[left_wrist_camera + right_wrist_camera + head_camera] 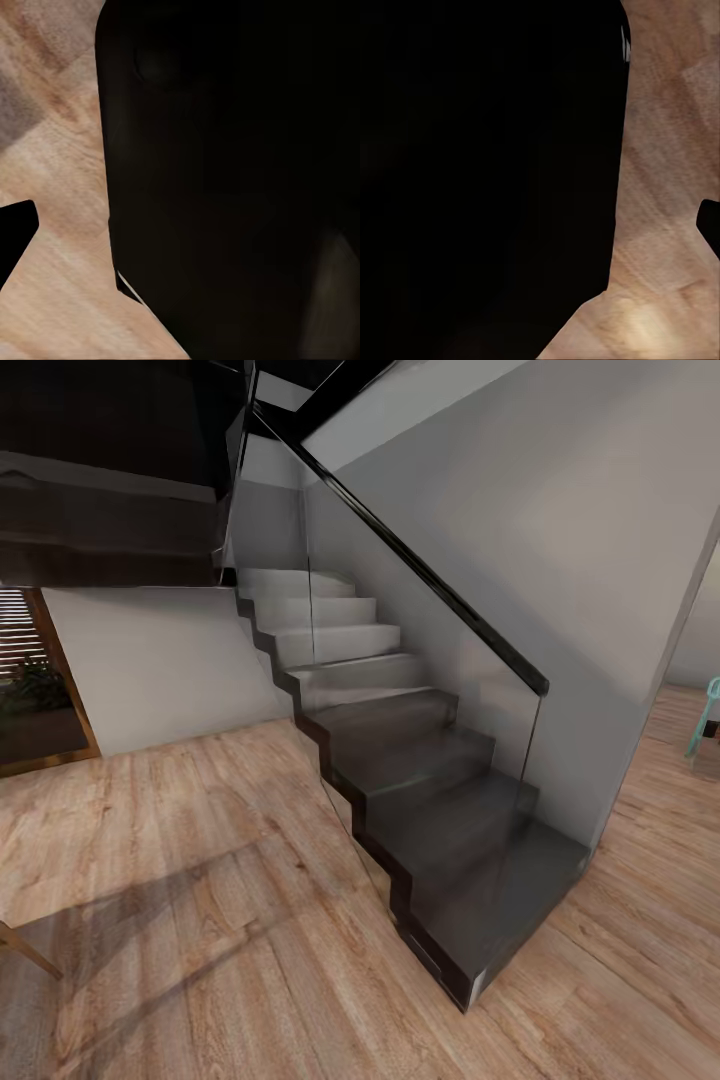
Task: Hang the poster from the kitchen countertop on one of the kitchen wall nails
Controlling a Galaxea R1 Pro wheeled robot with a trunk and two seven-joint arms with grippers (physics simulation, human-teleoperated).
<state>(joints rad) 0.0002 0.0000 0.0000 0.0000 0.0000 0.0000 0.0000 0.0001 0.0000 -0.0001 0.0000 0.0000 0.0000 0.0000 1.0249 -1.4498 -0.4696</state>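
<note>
Where the framed poster lay could not be told; judged from the task, it would be light, stiff and fragile, best held by its thin frame edges. A dark grey staircase (430, 800) with a glass balustrade (420, 660) filled mid-frame above pale wooden plank flooring (200, 880). Each wrist view met a dark bulk over floor, so neither gripper's jaw opening could be told.

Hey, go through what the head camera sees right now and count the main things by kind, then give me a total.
Staircase: 1
Glass balustrade with dark handrail: 1
Turquoise chair: 1
Potted plant: 1
Total: 4, all on or beside the wooden floor.
</note>
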